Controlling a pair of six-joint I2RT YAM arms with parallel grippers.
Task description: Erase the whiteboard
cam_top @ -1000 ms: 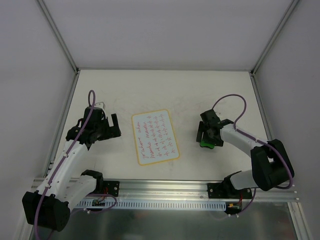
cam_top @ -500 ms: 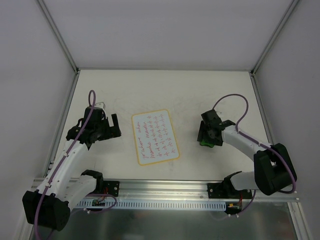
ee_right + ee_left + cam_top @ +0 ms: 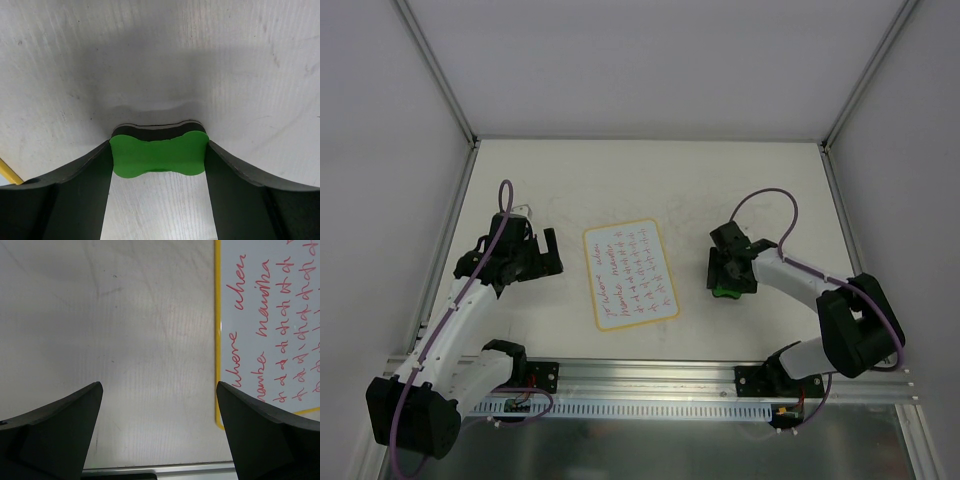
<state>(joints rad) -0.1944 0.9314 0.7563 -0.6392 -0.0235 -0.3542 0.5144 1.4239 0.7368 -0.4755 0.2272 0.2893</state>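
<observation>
The whiteboard (image 3: 630, 273) lies flat in the middle of the tabletop (image 3: 750, 190), covered in red handwriting. Its long axis runs near to far, with the far end leaning slightly left. Off to its right, the right tool (image 3: 727, 272) points downward on a bent arm, its jaws pressed against both ends of a green bone-shaped eraser (image 3: 159, 155). The left tool (image 3: 159, 405) gapes wide over bare tabletop just beside the board's left rim.
</observation>
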